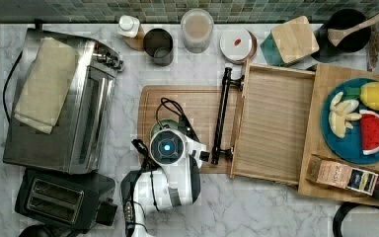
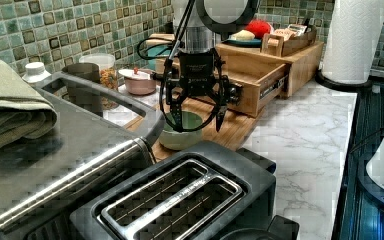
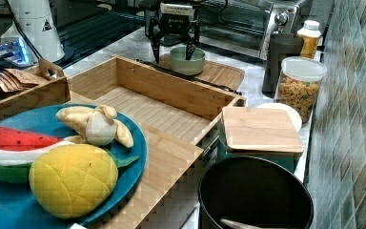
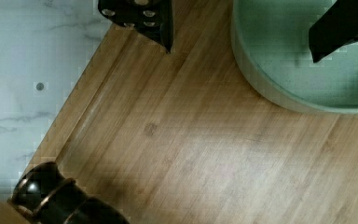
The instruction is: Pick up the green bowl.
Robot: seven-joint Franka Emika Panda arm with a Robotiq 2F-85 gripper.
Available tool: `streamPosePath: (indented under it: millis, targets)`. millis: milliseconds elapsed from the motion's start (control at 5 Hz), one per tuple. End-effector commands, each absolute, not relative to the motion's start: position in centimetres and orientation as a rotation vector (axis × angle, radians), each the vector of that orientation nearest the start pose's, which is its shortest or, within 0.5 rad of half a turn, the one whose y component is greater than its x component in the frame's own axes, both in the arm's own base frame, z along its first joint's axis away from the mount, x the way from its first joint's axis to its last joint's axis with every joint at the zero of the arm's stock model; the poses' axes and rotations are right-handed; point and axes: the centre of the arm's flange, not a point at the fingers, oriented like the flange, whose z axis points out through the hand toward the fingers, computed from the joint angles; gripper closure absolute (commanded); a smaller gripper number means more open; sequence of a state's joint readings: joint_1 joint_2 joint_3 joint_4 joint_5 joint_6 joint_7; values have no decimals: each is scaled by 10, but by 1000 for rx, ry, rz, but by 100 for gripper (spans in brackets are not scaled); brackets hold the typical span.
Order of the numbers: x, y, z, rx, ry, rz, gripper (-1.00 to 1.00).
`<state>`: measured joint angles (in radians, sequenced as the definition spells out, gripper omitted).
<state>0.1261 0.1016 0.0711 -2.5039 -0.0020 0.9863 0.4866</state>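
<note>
Jaws spread wide and holding nothing, the gripper (image 2: 197,116) straddles the near rim of the green bowl (image 2: 181,131), one finger inside, one outside. The bowl sits on the cutting board (image 1: 197,101). Likely next: descend slightly, close on the rim.
</note>
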Motion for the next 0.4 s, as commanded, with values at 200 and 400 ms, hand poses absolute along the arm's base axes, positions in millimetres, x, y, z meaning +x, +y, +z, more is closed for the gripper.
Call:
streamPosePath:
  millis: [200,400]
  targets:
    - [450,93,229,-2686,1651,34,-100]
    - [453,95,232,-2684,1684,71,-73]
